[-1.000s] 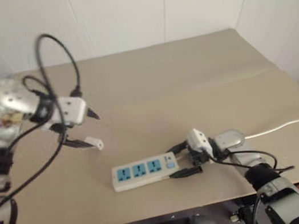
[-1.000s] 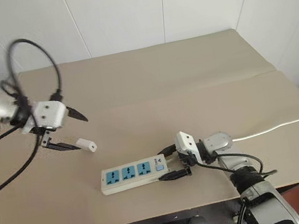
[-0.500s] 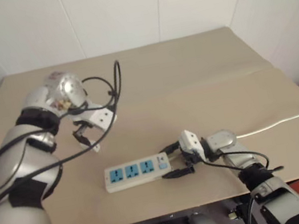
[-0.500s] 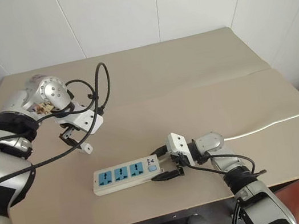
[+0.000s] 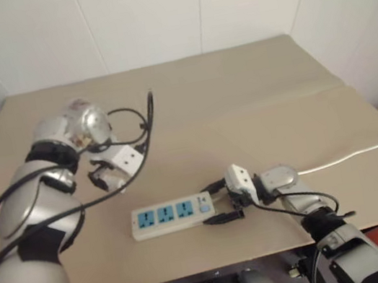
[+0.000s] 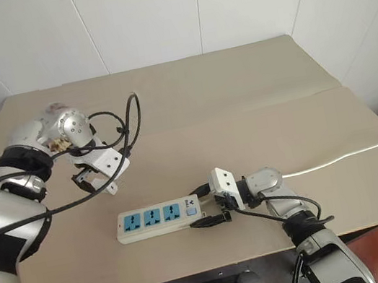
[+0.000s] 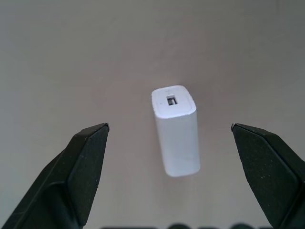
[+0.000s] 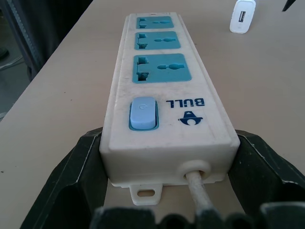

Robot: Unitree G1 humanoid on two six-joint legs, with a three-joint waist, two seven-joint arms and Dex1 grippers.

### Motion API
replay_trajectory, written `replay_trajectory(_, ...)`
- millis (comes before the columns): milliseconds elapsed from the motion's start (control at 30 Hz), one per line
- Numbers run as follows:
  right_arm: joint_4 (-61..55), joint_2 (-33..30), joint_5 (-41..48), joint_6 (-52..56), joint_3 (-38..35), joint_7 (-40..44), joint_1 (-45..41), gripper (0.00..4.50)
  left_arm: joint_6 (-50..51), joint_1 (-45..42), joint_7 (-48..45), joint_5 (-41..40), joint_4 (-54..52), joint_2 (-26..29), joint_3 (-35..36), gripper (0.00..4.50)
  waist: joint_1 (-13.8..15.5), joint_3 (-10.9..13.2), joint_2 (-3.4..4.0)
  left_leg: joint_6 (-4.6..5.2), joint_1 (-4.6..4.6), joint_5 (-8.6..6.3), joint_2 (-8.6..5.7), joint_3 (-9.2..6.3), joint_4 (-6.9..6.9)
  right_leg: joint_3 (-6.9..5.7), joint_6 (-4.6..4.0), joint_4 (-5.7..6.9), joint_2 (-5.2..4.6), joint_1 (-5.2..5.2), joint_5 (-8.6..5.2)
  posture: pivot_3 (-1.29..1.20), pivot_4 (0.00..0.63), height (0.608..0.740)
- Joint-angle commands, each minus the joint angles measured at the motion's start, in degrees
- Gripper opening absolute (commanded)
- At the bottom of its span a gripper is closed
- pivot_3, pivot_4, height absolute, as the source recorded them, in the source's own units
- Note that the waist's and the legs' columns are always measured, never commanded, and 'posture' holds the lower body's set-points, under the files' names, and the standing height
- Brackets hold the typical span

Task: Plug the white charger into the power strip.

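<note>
From my head cameras, my left gripper point(image 6: 93, 182) hangs pointing down over the white charger point(image 6: 112, 189), which lies flat on the table point(image 6: 239, 96) at about ten o'clock from the power strip point(image 6: 157, 220). My right gripper point(image 6: 207, 204) reaches in level from three o'clock and clamps the strip's switch end. In my left wrist view the charger point(image 7: 175, 130) lies between my wide-spread fingertips point(image 7: 93, 138), untouched; I should sink straight, centred, and pinch its long sides. My right wrist view shows the strip point(image 8: 164, 100) squeezed between both fingers point(image 8: 83, 162).
</note>
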Motion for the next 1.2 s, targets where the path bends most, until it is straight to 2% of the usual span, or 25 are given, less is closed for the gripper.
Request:
replay_trajectory(33, -0.3, 0.6, -1.6, 0.3, 1.6, -1.5, 1.0, 3.42, -0.2, 0.3, 0.9, 1.2, -1.7, -0.2, 1.7, 4.50, 0.0, 0.0, 0.00, 0.00, 0.00, 0.00, 0.00, 0.00, 0.00, 0.00, 0.00, 0.01, 0.00, 0.00, 0.00, 0.00, 0.150, 0.740)
replay_trajectory(800, -1.0, 0.4, -0.8, 2.0, 0.6, -3.1, 1.4, 3.42, 0.3, 3.8, 4.2, 5.8, -2.9, -2.0, 3.4, 4.50, 0.1, 0.0, -0.04, 0.00, 0.05, 0.01, -0.01, -0.02, 0.02, -0.01, 0.00, 0.07, 0.00, 0.04, 0.00, 0.00, 0.150, 0.740)
replay_trajectory(967, -0.7, 0.3, -1.2, 1.8, 0.9, -3.1, 1.6, 3.42, -0.5, 3.9, 6.6, 7.2, -2.0, -1.9, 2.8, 3.36, 0.1, 0.0, -0.04, 0.00, 0.06, 0.00, -0.01, -0.02, 0.02, -0.01, 0.00, 0.07, 0.00, 0.04, 0.00, 0.00, 0.150, 0.740)
replay_trajectory(1200, -0.6, 0.1, -1.1, 1.9, 1.0, -3.0, 1.4, 3.42, -0.2, 4.1, 7.6, 7.9, -1.4, -2.4, 3.1, 1.15, 0.1, 0.0, -0.04, 0.00, 0.07, 0.00, -0.01, -0.02, 0.02, -0.01, 0.00, 0.08, 0.00, 0.04, 0.00, 0.00, 0.150, 0.740)
